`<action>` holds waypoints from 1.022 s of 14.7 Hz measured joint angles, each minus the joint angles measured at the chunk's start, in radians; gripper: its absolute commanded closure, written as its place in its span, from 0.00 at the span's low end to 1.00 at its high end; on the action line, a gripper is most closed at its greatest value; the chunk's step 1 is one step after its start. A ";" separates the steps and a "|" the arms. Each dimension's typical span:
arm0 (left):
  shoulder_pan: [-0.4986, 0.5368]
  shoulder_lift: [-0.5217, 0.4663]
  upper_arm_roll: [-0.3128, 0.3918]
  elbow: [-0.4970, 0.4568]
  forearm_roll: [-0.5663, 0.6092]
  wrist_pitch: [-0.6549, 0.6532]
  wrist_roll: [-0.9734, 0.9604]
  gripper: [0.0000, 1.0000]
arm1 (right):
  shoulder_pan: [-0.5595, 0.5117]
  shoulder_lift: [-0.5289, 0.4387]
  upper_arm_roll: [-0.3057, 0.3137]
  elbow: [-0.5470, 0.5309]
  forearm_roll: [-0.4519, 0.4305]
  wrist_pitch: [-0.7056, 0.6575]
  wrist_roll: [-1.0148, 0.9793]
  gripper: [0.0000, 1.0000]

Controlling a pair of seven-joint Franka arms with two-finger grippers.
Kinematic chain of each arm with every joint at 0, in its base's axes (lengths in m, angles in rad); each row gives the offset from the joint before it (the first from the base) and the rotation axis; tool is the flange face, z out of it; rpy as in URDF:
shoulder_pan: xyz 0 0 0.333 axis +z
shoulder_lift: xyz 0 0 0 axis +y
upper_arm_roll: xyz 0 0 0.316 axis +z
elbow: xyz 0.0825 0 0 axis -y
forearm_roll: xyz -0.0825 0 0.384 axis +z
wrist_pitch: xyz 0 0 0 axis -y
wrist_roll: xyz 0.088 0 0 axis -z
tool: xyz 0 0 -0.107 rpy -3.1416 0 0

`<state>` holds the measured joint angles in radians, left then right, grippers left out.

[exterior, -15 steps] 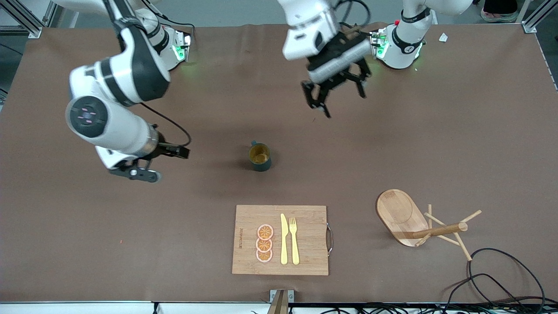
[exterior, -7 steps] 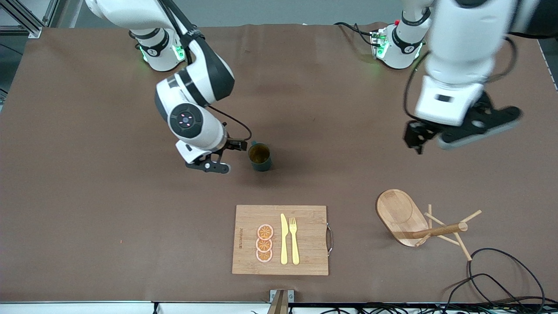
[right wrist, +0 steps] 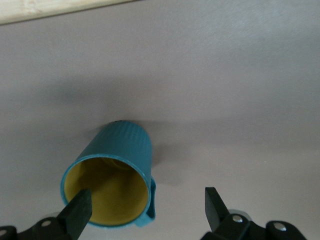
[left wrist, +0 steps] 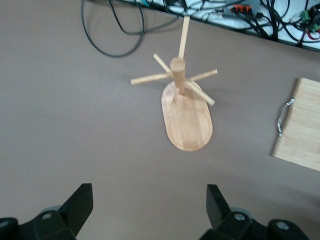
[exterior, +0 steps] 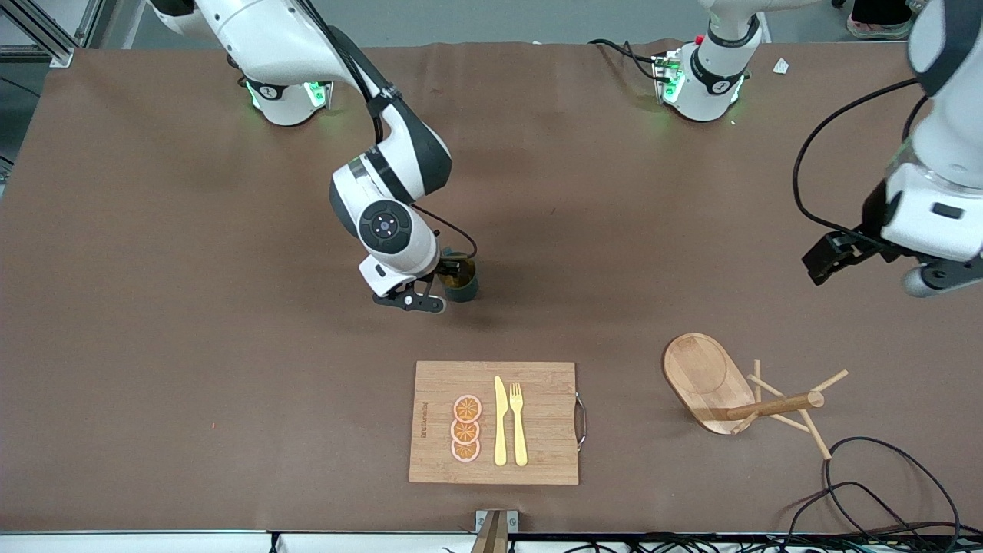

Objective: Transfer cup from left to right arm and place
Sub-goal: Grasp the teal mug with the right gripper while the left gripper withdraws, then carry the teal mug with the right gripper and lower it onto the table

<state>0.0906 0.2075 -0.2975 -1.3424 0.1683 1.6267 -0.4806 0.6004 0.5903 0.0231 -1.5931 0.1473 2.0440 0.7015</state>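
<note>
Right pincer [exterior: 439, 286], fingers apart, has reached one cup [exterior: 461, 279]; left pincer [exterior: 860, 257] apart.

Right arm reaches from its base to mid-tabletop, elbow bent, wrist low; right pincer [exterior: 439, 286] open, fingers [right wrist: 77, 212] spread. Left arm raised over the tabletop's edge at its own end; left pincer [exterior: 868, 265] open, fingers [left wrist: 80, 205] apart, empty.

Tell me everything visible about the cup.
The cup is a small dark teal cylinder with a ribbed wall, an ochre inside and a small handle. It stands upright and empty on the bare table, farther from the front camera than the cutting board. The open right gripper is at its rim, one finger over the mouth.
</note>
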 measured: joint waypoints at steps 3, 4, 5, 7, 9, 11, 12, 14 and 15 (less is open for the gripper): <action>0.039 -0.006 0.029 0.005 -0.076 -0.026 0.146 0.00 | 0.007 0.014 0.000 0.000 0.000 0.006 0.000 0.30; 0.030 -0.017 0.063 0.007 -0.084 -0.027 0.213 0.00 | 0.011 0.018 0.000 0.000 0.000 0.008 0.000 0.37; 0.012 -0.034 0.103 0.006 -0.089 -0.034 0.274 0.00 | 0.015 0.024 0.000 -0.001 0.000 0.015 0.000 0.44; -0.017 -0.080 0.160 -0.012 -0.102 -0.060 0.342 0.00 | 0.023 0.035 0.000 -0.005 0.000 0.036 0.000 0.59; -0.022 -0.132 0.185 -0.061 -0.134 -0.069 0.391 0.00 | 0.025 0.041 0.000 -0.007 0.000 0.047 0.000 0.75; -0.022 -0.173 0.191 -0.101 -0.143 -0.083 0.414 0.00 | 0.025 0.042 -0.001 -0.008 0.000 0.049 -0.001 0.92; -0.023 -0.189 0.191 -0.117 -0.144 -0.095 0.418 0.00 | 0.025 0.042 -0.003 -0.008 0.000 0.050 -0.001 0.98; -0.026 -0.225 0.191 -0.157 -0.144 -0.107 0.419 0.00 | 0.024 0.042 -0.008 -0.006 0.000 0.051 -0.004 1.00; -0.027 -0.244 0.191 -0.179 -0.144 -0.110 0.419 0.00 | 0.020 0.041 -0.011 -0.003 0.000 0.051 -0.013 1.00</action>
<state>0.0638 -0.0364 -0.1064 -1.5211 0.0244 1.5172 -0.0611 0.6208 0.6316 0.0116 -1.5963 0.1472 2.0945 0.6881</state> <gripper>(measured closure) 0.000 0.956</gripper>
